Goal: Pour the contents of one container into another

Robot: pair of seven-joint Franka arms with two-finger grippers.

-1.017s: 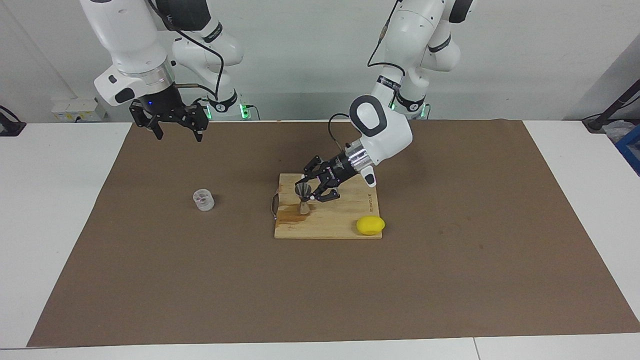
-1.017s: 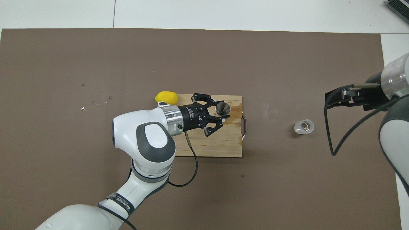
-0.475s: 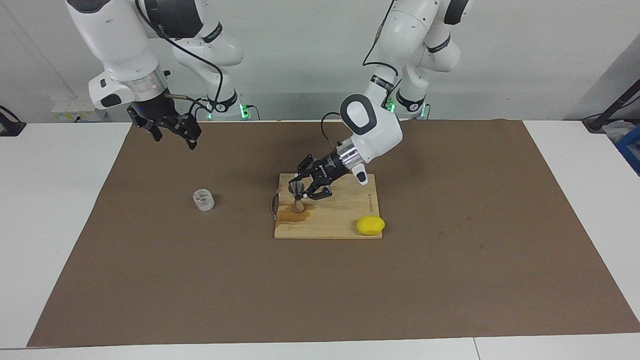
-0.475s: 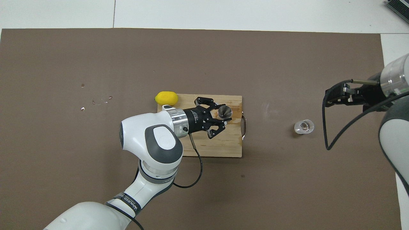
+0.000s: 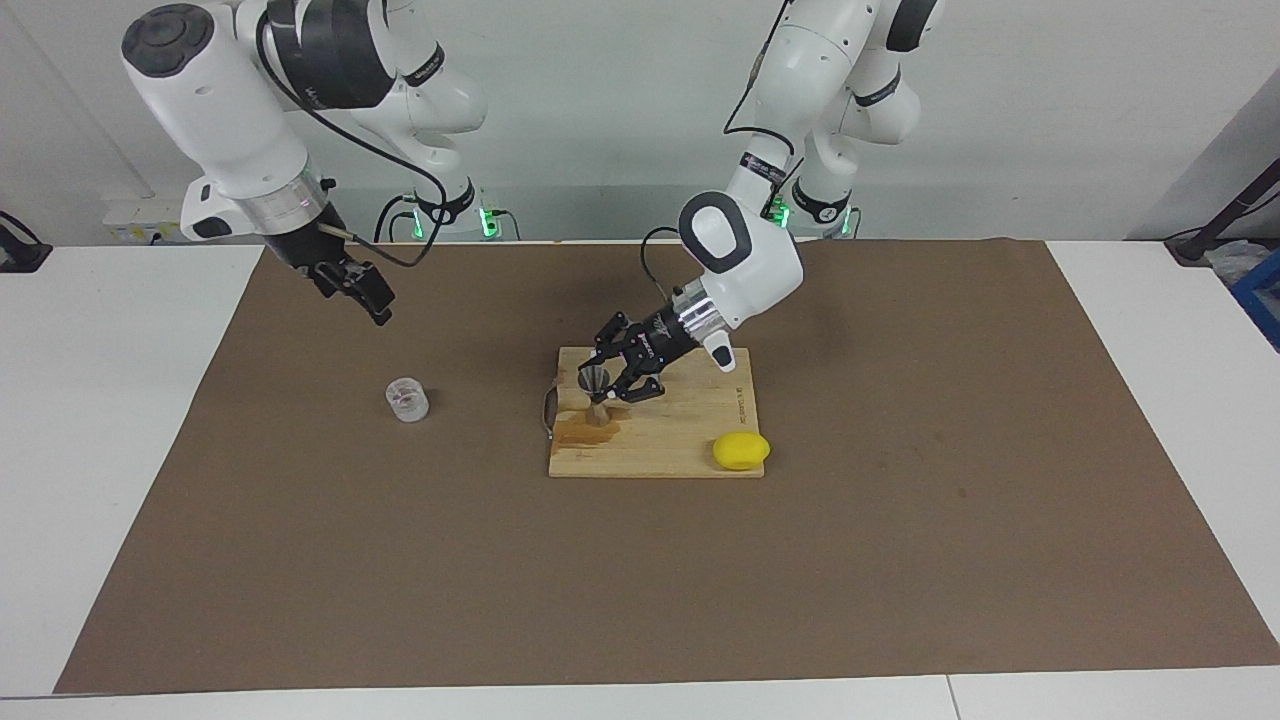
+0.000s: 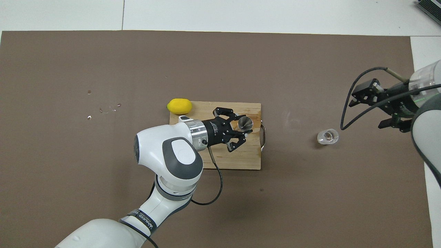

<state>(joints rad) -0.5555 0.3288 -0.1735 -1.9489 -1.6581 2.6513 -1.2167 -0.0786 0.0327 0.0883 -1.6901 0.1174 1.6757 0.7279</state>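
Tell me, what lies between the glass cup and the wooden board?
Only bare brown mat lies between glass cup and wooden board; the overhead view shows it.

- The left pincer (image 5: 603,383) reaches down at a slant over the wooden cutting board (image 5: 690,440), its fingertips closed on the upper cup of the silver jigger (image 5: 596,396).
- The jigger stands upright on the board, at the board's end toward the right arm, over a darker wet-looking stain.
- A yellow lemon (image 5: 741,451) lies at the board's corner toward the left arm, farther from the robots than the jigger.
- The clear glass cup (image 5: 407,399) stands upright on the brown mat (image 5: 900,560), well apart from the board, toward the right arm's end of the tabletop (image 5: 110,420).
- The right pincer (image 5: 362,293) hangs in the air over the mat, touching nothing.
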